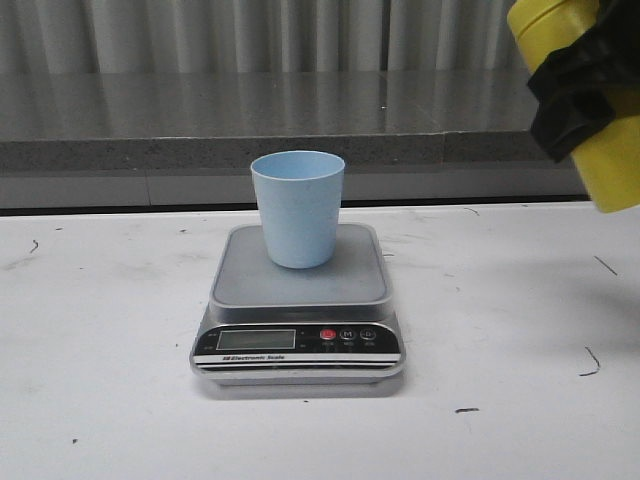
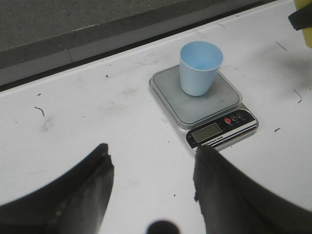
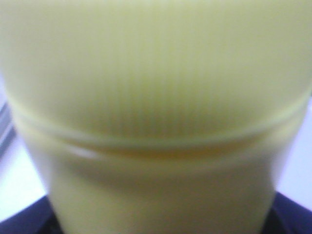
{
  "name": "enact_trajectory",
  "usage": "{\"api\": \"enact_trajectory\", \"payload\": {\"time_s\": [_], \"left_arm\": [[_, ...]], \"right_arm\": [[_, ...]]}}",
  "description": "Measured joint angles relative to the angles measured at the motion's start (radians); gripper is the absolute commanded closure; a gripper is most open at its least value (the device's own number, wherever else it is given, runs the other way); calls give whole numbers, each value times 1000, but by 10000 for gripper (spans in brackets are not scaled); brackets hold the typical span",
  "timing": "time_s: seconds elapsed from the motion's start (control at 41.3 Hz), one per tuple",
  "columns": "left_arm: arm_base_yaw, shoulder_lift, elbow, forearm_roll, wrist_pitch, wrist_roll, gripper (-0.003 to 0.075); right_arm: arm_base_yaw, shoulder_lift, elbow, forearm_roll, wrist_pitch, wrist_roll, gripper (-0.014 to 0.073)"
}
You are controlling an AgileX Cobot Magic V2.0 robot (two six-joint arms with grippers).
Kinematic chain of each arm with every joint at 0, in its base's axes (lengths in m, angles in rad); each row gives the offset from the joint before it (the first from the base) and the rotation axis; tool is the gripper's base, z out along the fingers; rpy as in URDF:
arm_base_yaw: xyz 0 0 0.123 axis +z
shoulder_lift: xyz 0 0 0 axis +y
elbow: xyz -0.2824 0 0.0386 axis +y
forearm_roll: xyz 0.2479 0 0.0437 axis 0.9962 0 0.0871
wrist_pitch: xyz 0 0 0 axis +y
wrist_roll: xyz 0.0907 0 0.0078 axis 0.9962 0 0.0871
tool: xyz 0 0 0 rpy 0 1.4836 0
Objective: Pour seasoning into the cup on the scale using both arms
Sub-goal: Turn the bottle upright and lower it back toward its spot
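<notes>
yellow seasoning bottle [image 3: 156,117] fills the right gripper [image 1: 575,95], clamped; left gripper [image 2: 153,183] gapes empty. centre its nozzle over the blue cup [image 1: 297,208] before tilting.

lab bench, scuffed white table [image 1: 100,400], grey counter [image 1: 150,110]

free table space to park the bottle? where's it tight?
Bare table left of the scale, and a similar patch to its right, under the raised seasoning bottle held in the right gripper. A bare strip runs along the near edge. Crowded only mid-table: the cup sits on the scale's platform.
</notes>
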State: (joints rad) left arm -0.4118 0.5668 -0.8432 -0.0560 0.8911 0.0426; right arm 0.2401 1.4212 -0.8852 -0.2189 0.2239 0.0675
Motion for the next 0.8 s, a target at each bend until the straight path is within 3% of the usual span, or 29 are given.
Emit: {"api": "enact_trajectory", "payload": {"time_s": [0.194, 0.388, 0.799], "left_arm": [[0, 0, 0, 0, 0, 0, 346], [0, 0, 0, 0, 0, 0, 346], [0, 0, 0, 0, 0, 0, 346]], "right_arm": [[-4, 0, 223, 11, -432, -2, 266], [-38, 54, 310, 32, -785, -6, 266], [-61, 255, 312, 51, -1049, -9, 266]]}}
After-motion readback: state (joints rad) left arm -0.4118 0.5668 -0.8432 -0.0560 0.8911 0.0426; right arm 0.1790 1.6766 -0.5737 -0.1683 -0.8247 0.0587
